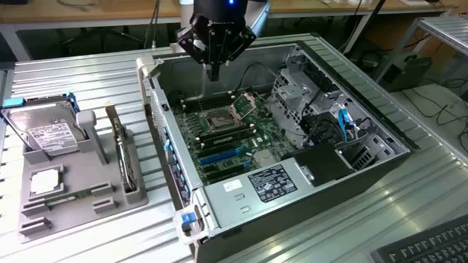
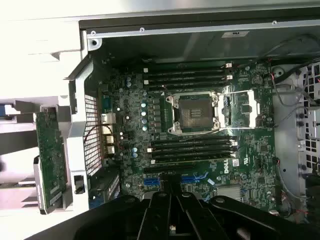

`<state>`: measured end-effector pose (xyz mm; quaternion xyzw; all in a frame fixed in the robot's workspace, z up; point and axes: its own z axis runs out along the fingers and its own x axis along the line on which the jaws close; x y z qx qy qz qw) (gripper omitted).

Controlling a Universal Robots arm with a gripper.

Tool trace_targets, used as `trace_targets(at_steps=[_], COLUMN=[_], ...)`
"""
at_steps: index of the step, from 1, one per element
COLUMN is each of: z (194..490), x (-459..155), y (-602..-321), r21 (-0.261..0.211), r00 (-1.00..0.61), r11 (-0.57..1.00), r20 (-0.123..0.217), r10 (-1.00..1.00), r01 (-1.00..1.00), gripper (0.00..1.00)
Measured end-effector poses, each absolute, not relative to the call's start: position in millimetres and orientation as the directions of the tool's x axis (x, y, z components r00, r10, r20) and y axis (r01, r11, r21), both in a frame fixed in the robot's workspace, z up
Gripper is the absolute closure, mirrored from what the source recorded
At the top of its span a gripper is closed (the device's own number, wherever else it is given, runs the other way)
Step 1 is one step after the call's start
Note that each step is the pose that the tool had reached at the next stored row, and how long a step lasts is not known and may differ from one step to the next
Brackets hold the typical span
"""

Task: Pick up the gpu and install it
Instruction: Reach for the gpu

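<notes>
Ribbed bench [image 1: 87,76] holds the open case [image 1: 329,203]; tool [image 1: 212,75] pressed together, empty, above it; gpu [image 1: 128,164] on edge, green face visible in the wrist view.

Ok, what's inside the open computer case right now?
A green motherboard with an open processor socket, empty blue card slots, a power supply and a drive cage. The power supply covers whatever lies beneath it. The graphics card stands outside, in the grey holder.

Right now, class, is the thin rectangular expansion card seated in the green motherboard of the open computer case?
No, the gpu stands on edge in the grey holder outside the case, on the exterior view's left.
</notes>
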<state>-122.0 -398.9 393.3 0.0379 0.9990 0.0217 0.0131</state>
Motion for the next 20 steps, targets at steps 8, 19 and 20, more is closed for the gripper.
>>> trace_targets(at_steps=[8,19,20], z=[393,393,392], x=[-125,-185,-191], y=[-399,-403,-404], r21=[0.043,0.023,0.021], r00=[-0.997,-0.997,-0.997], r11=[0.996,0.997,0.997], r20=[-0.024,-0.026,-0.026], r10=[0.076,0.075,0.075], r01=[0.075,0.074,0.074], gripper=[0.89,0.89,0.89])
